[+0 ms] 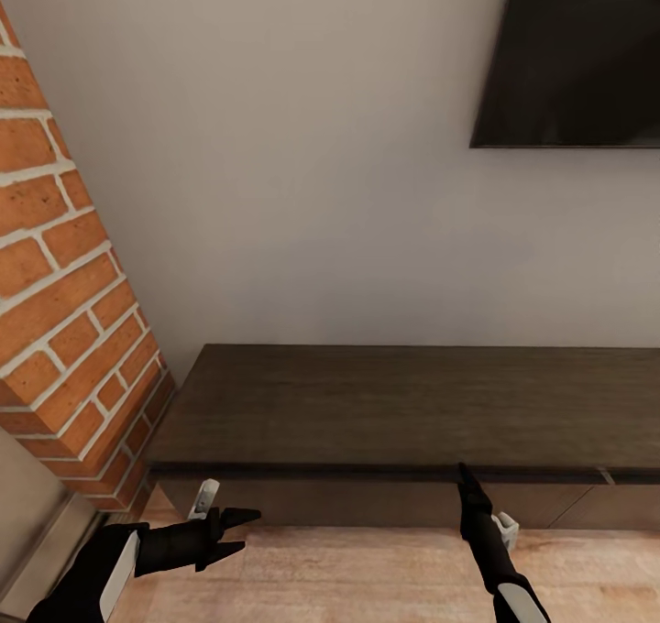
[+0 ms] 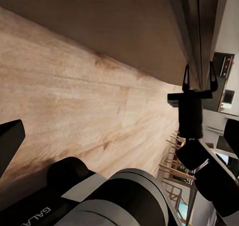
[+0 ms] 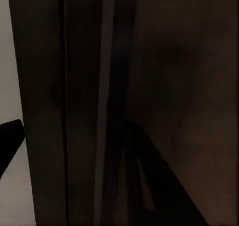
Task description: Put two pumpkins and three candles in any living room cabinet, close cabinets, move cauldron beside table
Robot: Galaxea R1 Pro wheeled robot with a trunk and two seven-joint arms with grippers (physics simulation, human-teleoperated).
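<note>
Where the right gripper points, its tips meet the front top edge of the long, low dark-brown wood cabinet; contact cannot be confirmed. Cabinet top: matte, wood-grained, bare. Its drawer fronts sit flush beneath the overhang, seams barely legible; its right end is cut off by the frame. In the right wrist view the cabinet face is very dark, only vertical seams and one black fingertip readable. In the left wrist view the right gripper shows two fingers parted, nothing between them, at the cabinet edge. Left gripper: fingers spread, empty, low over the light wood plank floor, short of the drawer fronts. Beyond the left gripper rises an orange brick fireplace column. Above the cabinet: pale wall, and a black wall TV, cropped.
</note>
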